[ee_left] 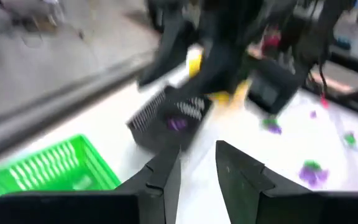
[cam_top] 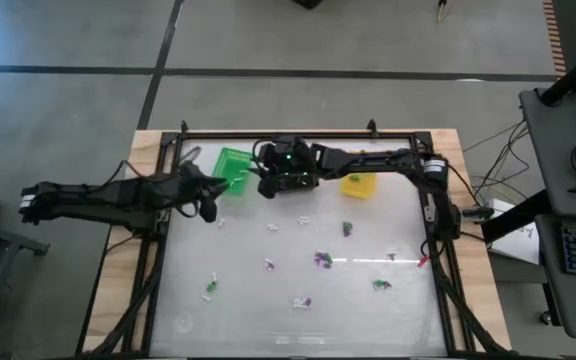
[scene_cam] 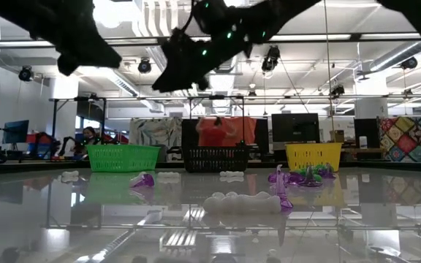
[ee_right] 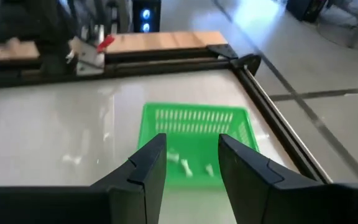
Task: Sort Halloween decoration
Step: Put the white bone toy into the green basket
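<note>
Most of the Halloween decoration [cam_top: 321,259] lies unsorted across the lower middle of the surface [cam_top: 248,310]. A few trinkets sit in the green basket [ee_right: 194,134] and black basket [ee_left: 166,118]. Right gripper [ee_right: 191,165] jaws are open, empty; left gripper [ee_left: 197,171] jaws are parted, empty.

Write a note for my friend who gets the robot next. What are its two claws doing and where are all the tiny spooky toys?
Right tool: open, empty, up over the back of the table near the black basket.
Left tool: fingers parted, nothing between them, just in front of the green basket.
Done: the green basket holds a few white trinkets; one purple trinket sits in the black basket.
Left: many trinkets are scattered on the table. What the yellow basket holds cannot be seen.
</note>
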Robot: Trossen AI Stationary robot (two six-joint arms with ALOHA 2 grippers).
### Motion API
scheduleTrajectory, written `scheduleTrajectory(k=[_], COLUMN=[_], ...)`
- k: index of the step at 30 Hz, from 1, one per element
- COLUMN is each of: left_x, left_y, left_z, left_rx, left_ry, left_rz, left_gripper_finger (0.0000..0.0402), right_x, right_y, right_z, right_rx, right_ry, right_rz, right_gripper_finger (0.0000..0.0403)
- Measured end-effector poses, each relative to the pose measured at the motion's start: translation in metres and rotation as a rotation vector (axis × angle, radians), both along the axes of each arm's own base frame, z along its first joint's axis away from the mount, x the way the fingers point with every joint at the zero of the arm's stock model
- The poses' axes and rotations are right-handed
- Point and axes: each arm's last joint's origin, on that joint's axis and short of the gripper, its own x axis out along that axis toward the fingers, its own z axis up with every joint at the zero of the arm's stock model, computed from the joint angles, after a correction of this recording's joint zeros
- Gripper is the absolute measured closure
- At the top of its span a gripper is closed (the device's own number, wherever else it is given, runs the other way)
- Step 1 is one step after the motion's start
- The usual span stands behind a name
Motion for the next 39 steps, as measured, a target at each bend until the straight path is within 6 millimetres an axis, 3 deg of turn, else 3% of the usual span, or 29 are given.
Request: scheduleTrajectory(k=[8,15,25,39], left_x=[0.011,0.02,0.042,0.056], left_y=[-0.003,-0.008,-0.009,-0.008], left_z=[-0.036,-0.068,-0.086,-0.112], left_rx=[-0.298,-0.557,-0.574,-0.531], left_ry=[0.263,0.485,0.663,0.836], left_rz=[0.048,0.137,0.213,0.259], left_gripper_finger=[0.0318,0.0318,0.0318,0.0318], right_x=[-0.03,-0.033,-0.033,-0.033], right_y=[0.023,0.036,0.038,0.039], right_z=[0.037,0.045,0.044,0.041], right_rx=[-0.002,-0.031,-0.035,-0.032], right_ry=[0.123,0.125,0.127,0.138], right_rz=[0.042,0.086,0.091,0.093], right_gripper_finger=[0.028,0.0289,0.0291,0.0293])
